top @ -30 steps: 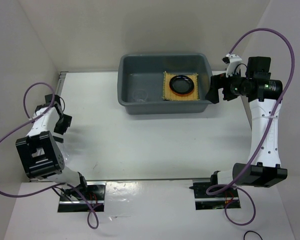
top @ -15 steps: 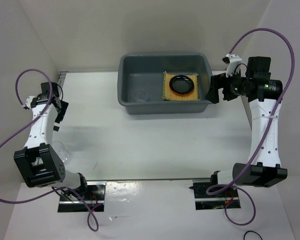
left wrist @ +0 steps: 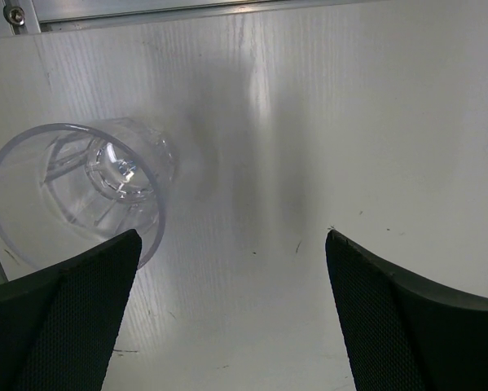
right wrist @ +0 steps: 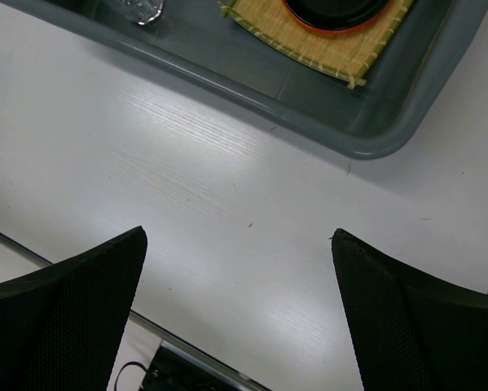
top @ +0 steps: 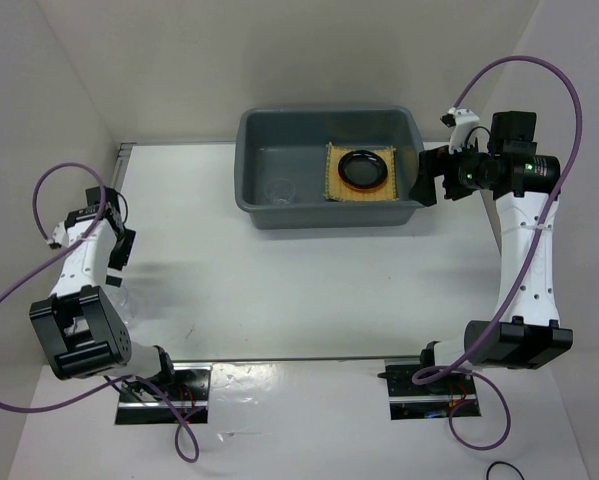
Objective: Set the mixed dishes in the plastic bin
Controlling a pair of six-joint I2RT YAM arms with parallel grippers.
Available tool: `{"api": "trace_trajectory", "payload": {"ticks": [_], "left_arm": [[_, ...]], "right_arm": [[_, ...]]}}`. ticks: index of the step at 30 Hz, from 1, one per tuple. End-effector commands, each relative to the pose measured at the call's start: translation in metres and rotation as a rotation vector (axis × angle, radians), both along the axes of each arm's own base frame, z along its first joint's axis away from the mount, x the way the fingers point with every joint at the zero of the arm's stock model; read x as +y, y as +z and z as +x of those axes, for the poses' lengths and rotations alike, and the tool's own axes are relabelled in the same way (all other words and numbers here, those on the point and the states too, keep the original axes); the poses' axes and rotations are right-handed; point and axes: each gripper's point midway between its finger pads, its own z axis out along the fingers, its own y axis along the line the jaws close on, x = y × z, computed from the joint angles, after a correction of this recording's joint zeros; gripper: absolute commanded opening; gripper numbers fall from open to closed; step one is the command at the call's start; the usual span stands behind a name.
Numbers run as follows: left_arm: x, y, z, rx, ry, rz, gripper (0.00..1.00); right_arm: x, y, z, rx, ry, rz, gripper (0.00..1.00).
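High top camera looks down on the grey plastic bin (top: 319, 213); right wrist camera, closer, shares its near rim; left wrist camera closely faces bench (left wrist: 374, 122) well left of it.

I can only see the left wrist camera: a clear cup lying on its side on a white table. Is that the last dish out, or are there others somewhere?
Observer: It is the only dish I see outside the tub. In the top view, the plastic bin at the far side of the table holds a bamboo mat with a black plate on it.
Operator: Any more cups like mine?
Observer: One. A second clear cup sits in the bin, left of the mat.
Operator: And the other arm?
Observer: The right arm hangs beside the bin's right end, jaws open and empty.
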Motion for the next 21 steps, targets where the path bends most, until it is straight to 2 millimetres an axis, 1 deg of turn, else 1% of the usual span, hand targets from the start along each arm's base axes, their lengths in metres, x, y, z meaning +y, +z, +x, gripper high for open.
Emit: {"api": "trace_trajectory", "payload": {"ticks": [1,2,3,4,6,7,8,9,10,11,12,14,15,16,17,18,19,21], "left_arm": [[0.003,0.0,-0.007,-0.019,0.037,0.008,1.0],[0.003,0.0,-0.007,-0.024,0.045,0.007,1.0],[0.0,-0.003,-0.009,-0.017,0.042,-0.006,1.0],[0.003,-0.009,-0.011,-0.006,0.053,-0.01,1.0],[0.0,-0.012,-0.013,0.0,0.05,-0.021,1.0],[0.001,-0.016,-0.014,-0.002,0.057,-0.032,1.0],[0.004,-0.016,-0.013,-0.011,0.066,-0.029,1.0],[0.001,-0.022,-0.016,0.01,0.055,-0.045,1.0],[0.002,-0.027,-0.014,0.004,0.054,-0.054,1.0],[0.006,-0.026,-0.013,-0.006,0.064,-0.051,1.0],[0.005,-0.031,-0.01,0.005,0.047,-0.063,1.0],[0.005,-0.033,-0.008,-0.002,0.041,-0.078,0.96],[0.009,-0.036,-0.004,-0.009,0.035,-0.08,0.94],[0.007,-0.039,0.0,-0.016,0.03,-0.096,0.9],[0.006,-0.038,0.004,-0.028,0.013,-0.102,0.66],[0.007,-0.042,0.002,-0.028,0.012,-0.109,0.54],[0.005,-0.044,0.004,-0.038,0.008,-0.117,0.44],[0.006,-0.043,0.005,-0.042,0.0,-0.112,0.32]], "right_arm": [[-0.001,0.016,0.006,-0.067,0.008,-0.014,0.98],[-0.001,0.016,0.006,-0.067,0.008,-0.014,0.98],[-0.001,0.016,0.006,-0.067,0.008,-0.014,0.98],[-0.001,0.016,0.006,-0.067,0.008,-0.014,0.98],[-0.001,0.016,0.006,-0.067,0.008,-0.014,0.98],[-0.001,0.016,0.006,-0.067,0.008,-0.014,0.98],[-0.001,0.016,0.006,-0.067,0.008,-0.014,0.98],[-0.003,0.015,0.006,-0.066,0.001,-0.021,0.98],[-0.003,0.015,0.006,-0.066,0.001,-0.021,0.98],[-0.003,0.013,0.008,-0.057,0.001,-0.02,0.98],[-0.003,0.013,0.008,-0.057,0.001,-0.02,0.98],[-0.004,0.012,0.008,-0.056,-0.005,-0.026,0.98],[-0.004,0.012,0.008,-0.056,-0.005,-0.026,0.98],[-0.006,0.015,0.009,-0.064,-0.012,-0.034,0.98],[-0.006,0.012,0.011,-0.053,-0.012,-0.032,0.98],[-0.008,0.014,0.012,-0.061,-0.018,-0.04,0.98],[-0.008,0.014,0.012,-0.065,-0.012,-0.046,0.98],[-0.009,0.015,0.015,-0.065,-0.012,-0.046,0.98]]}}
